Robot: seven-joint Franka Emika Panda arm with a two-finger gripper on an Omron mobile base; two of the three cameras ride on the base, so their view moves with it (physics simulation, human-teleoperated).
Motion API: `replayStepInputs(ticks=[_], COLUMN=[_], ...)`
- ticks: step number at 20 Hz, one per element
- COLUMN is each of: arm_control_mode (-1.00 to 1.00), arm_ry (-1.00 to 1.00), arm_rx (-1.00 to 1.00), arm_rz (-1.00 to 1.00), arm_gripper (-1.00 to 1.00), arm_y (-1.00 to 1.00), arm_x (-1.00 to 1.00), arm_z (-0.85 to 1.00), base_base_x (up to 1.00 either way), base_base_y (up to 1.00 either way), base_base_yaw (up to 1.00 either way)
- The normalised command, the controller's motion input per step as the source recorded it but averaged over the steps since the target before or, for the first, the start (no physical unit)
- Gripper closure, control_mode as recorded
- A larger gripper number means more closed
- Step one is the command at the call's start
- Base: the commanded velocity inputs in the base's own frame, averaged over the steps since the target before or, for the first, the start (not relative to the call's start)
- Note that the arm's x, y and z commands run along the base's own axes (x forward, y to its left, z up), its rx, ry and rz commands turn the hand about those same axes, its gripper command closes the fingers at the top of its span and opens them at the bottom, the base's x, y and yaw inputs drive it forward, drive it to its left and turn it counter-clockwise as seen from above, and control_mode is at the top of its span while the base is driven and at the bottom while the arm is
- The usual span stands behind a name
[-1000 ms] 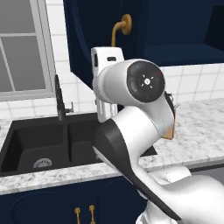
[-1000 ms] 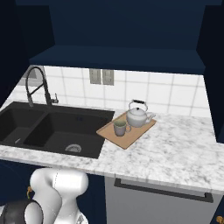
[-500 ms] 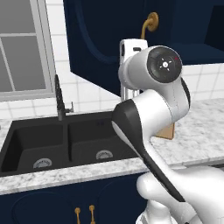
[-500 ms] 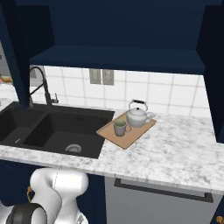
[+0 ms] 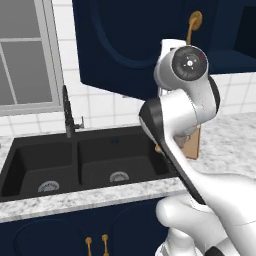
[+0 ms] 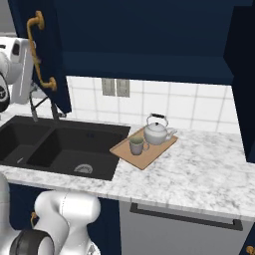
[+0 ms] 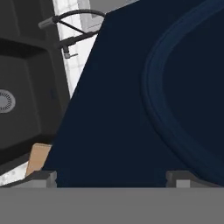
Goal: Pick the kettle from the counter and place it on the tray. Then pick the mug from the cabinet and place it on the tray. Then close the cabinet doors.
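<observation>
Cabinet door (image 7: 131,109) close before wide-open, empty gripper (image 7: 111,177) fingers.

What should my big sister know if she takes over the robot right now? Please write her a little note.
Gripper: open, holding nothing, right up against the left cabinet door.
Kettle and mug both sit on the tray on the counter, right of the sink.
Done: kettle and mug placed.
Left: the left door is partly swung in; the right door is open. Close both.
</observation>
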Motion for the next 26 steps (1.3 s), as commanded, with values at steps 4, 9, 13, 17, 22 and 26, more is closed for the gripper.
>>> replayStepInputs(ticks=[4,9,13,17,22,26], arm_control_mode=[-1.00,-1.00,-1.00,-1.00,-1.00,-1.00], arm_ry=[0.00,0.01,0.05,0.00,-0.01,0.00], arm_rx=[0.00,0.00,0.00,0.00,0.00,0.00], arm_rz=[-0.04,0.00,0.00,0.01,0.01,0.00], arm_gripper=[-1.00,-1.00,-1.00,-1.00,-1.00,-1.00], arm_y=[-0.52,-0.50,-0.38,-0.11,0.00,0.00], arm_x=[0.93,1.00,1.00,0.91,0.63,0.60], arm_z=[-0.21,-0.24,-0.28,-0.30,-0.21,-0.30], base_base_x=[0.00,0.00,0.00,0.00,0.00,0.00], base_base_y=[0.00,0.00,0.00,0.00,0.00,0.00], base_base_yaw=[0.00,0.00,0.00,0.00,0.00,0.00])
